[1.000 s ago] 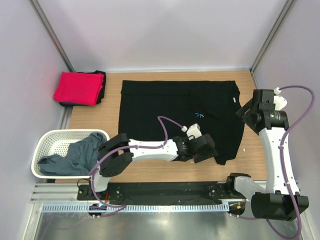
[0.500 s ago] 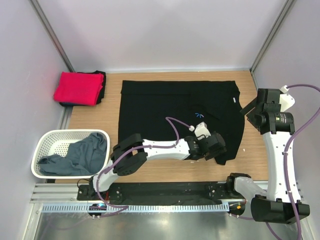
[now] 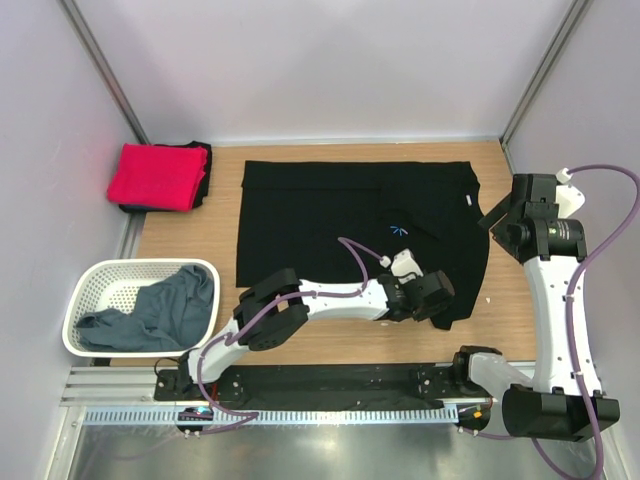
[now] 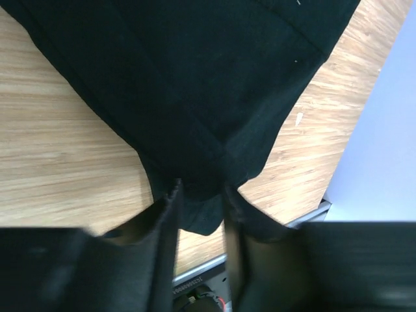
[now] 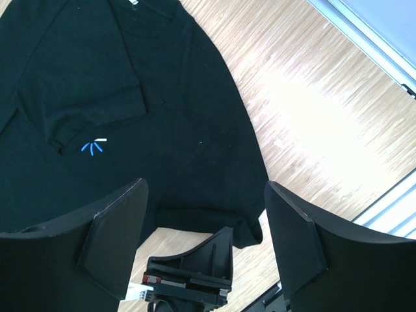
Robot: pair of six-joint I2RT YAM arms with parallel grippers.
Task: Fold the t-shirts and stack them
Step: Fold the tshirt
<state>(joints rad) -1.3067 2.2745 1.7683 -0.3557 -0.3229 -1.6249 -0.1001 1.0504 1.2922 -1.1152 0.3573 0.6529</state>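
The large black t-shirt (image 3: 330, 220) lies spread flat on the wooden table, its light-blue starburst mark (image 3: 397, 230) facing up. My left gripper (image 3: 447, 305) reaches across to the shirt's near right corner. In the left wrist view its jaws (image 4: 201, 188) stand narrow, with the puckered corner of the black cloth (image 4: 195, 78) lying not yet pinched between them. My right gripper (image 3: 492, 220) hovers open above the shirt's right edge (image 5: 214, 97), holding nothing (image 5: 205, 185). A folded red t-shirt (image 3: 155, 175) lies at the far left. The grey-blue t-shirt (image 3: 165, 305) is crumpled in the basket.
The white lattice basket (image 3: 100, 270) stands at the near left table edge. A dark folded cloth (image 3: 205, 170) shows under the red shirt. Grey walls close in the back and both sides. A metal rail (image 3: 300, 385) runs along the front.
My left arm has stretched further right to the black shirt's near right corner, and its jaws have narrowed around the cloth. The right arm has barely shifted and stays open.
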